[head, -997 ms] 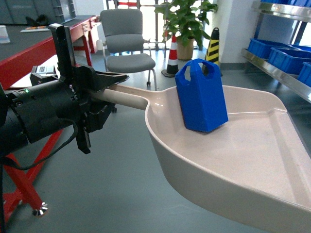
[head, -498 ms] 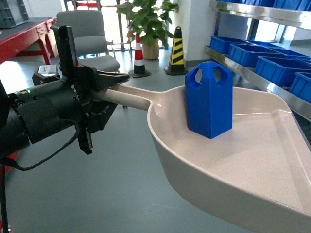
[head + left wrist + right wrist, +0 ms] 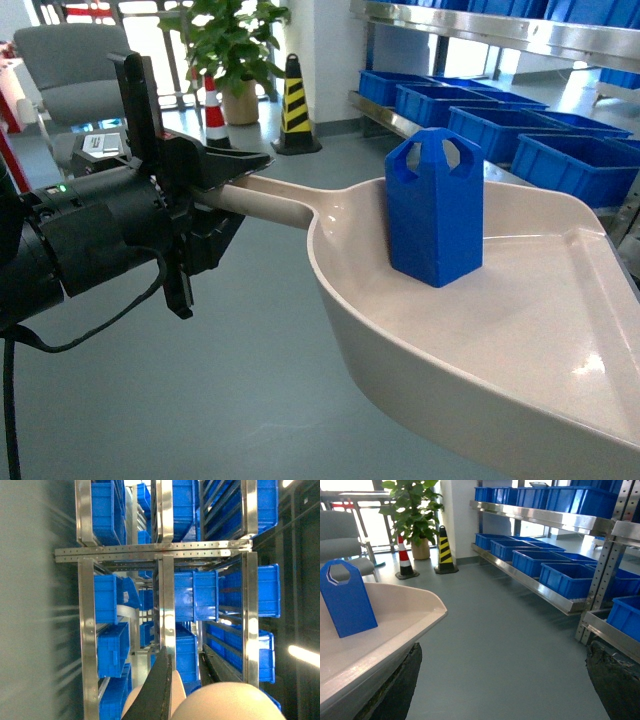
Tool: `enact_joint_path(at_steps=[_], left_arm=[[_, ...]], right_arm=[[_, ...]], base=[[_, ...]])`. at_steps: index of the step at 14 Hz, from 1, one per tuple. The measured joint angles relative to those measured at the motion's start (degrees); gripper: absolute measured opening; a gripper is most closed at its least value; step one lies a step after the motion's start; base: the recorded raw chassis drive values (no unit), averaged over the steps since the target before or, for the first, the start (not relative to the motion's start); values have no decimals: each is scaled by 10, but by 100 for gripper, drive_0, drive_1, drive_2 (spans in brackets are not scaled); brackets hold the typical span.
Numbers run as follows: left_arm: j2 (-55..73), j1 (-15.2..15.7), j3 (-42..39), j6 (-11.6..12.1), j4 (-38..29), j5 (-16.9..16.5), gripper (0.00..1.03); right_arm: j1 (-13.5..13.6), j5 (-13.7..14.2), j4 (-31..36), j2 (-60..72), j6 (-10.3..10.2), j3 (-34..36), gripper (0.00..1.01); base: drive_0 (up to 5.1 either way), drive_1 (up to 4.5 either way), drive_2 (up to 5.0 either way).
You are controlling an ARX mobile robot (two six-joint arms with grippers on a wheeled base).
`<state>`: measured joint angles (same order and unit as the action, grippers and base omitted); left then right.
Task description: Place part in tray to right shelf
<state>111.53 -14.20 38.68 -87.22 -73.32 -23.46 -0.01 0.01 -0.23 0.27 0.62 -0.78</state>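
Observation:
The beige tray [image 3: 520,350] hangs in the air, and my left gripper [image 3: 235,195] is shut on its long handle [image 3: 270,200]. The blue part [image 3: 435,210] stands upright in the tray's bowl near the handle end. The right shelf [image 3: 470,25], a steel rack, runs along the upper right. In the left wrist view the left gripper [image 3: 185,652] clamps the beige handle [image 3: 225,702]. In the right wrist view the right gripper [image 3: 502,650] stands open over bare floor, beside and below the tray [image 3: 395,625] and part [image 3: 345,600], with the shelf [image 3: 540,587] at right.
Blue crates [image 3: 500,125] fill the shelf's lower level. A potted plant [image 3: 225,50], a red-white cone [image 3: 213,105] and a yellow-black cone [image 3: 295,105] stand on the grey floor behind. A grey chair [image 3: 65,70] is at far left.
The head view has swung right: chair and red table slid off to the left and the shelf with crates came closer. The tray keeps its place in the left gripper, but the part has shifted a little in the tray.

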Motion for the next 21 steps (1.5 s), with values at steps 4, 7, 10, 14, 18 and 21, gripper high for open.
enact_joint_path(at_steps=[4,7,10,14,18,21], left_arm=[[0,1,0,0,0,1,13],[0,1,0,0,0,-1,13],[0,1,0,0,0,0,13],[0,0,0,0,0,-1,13],[0,0,0,0,0,0,13],[0,0,0,0,0,-1,13]], right_arm=[[0,0,0,0,0,0,98],[0,0,0,0,0,0,98],[0,0,0,0,0,0,98],[0,0,0,0,0,0,98],[0,0,0,0,0,0,98],[0,0,0,0,0,0,98]], base=[[-159,-159,-159],[-156,-156,-156],[-165,-165,-165],[-162,-162,-162],[-173,-173,-173],[-152,-152,-152]])
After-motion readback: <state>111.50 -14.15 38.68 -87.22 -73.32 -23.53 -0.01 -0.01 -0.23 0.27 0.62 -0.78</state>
